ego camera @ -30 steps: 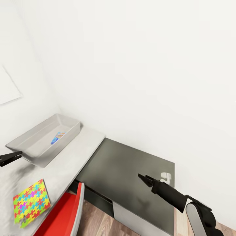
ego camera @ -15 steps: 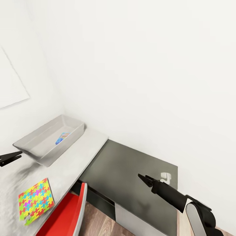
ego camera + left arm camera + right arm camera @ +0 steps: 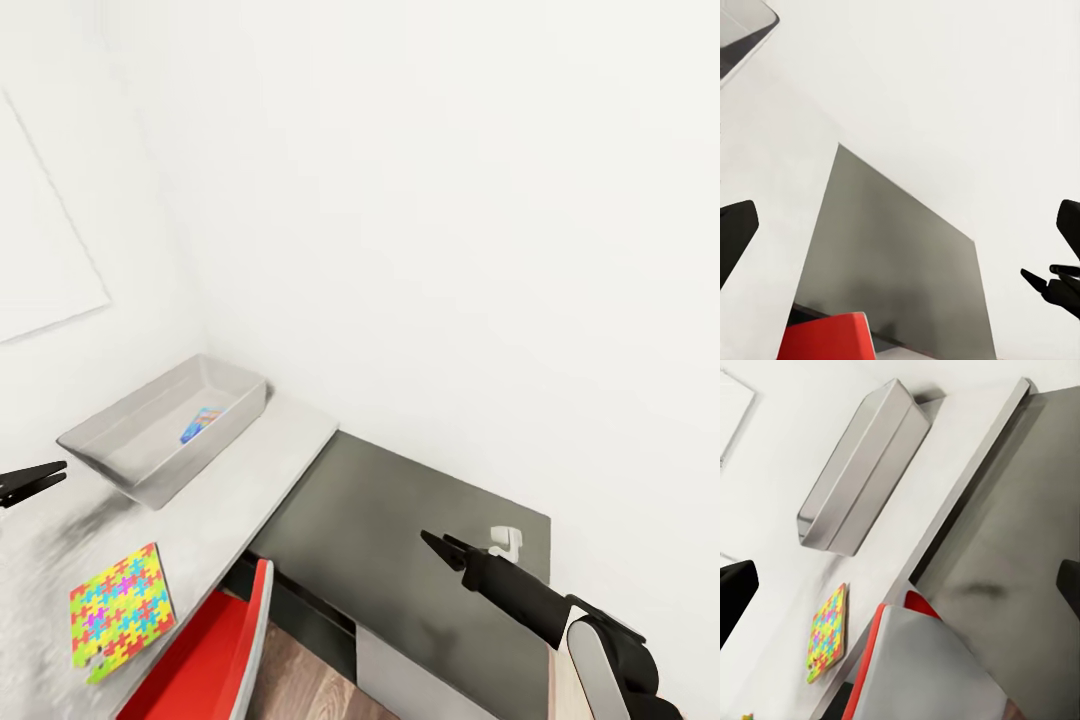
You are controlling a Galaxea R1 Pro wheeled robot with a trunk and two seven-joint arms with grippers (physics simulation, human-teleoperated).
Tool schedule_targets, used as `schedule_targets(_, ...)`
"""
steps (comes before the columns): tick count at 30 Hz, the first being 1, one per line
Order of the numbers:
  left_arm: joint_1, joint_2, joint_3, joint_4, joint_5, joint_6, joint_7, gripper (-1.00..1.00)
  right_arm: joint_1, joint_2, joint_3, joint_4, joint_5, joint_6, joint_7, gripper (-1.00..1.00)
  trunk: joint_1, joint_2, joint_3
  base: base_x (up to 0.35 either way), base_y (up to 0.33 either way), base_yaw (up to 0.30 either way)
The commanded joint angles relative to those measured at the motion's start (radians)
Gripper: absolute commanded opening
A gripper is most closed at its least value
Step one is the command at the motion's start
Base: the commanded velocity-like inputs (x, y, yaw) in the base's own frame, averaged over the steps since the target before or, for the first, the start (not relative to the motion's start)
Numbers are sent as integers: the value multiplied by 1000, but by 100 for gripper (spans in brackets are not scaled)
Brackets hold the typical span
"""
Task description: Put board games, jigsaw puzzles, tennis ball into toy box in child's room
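1. The white wall [image 3: 450, 200] takes up most of the head view, with a pale panel [image 3: 40, 250] on the side wall at the left.
2. Below it sits the low dark grey cabinet [image 3: 400, 520], butted against the end of the light grey worktop [image 3: 270, 460].
3. At the far corner of the worktop sits the toy box [image 3: 165, 430], its sloped grey sides clear in the right wrist view [image 3: 862, 472]; a small blue, colourful item [image 3: 203, 423] lies inside.
4. A red chair [image 3: 215, 650] pokes in at the worktop's near edge.
5. The right tool [image 3: 437, 546] hangs over the cabinet, tips wide apart, holding nothing.
6. One jigsaw puzzle [image 3: 120, 610] lies flat on the near worktop, well apart from the toy box.
7. The left tool [image 3: 30, 480] hovers at the picture's left edge, tips wide apart in its wrist view, empty.
8. A small white fitting [image 3: 507, 541] seen over the cabinet is part of the right arm.
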Motion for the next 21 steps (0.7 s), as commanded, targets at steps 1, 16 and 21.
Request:
schedule_targets(1, -1, 0, 0, 0, 2, 8, -2, 100, -1, 1, -2, 0, -3, 6, 2, 100, 1, -2, 0, 0, 0, 73)
schedule_targets(16, -1, 0, 0, 0, 2, 8, -4, 100, 1, -1, -9, -1, -3, 6, 3, 100, 1, -2, 23, 0, 0, 73)
schedule_targets(21, -1, 1, 0, 0, 2, 8, -4, 100, 1, -1, -8, -1, -3, 6, 3, 100, 1, -2, 31, 0, 0, 73)
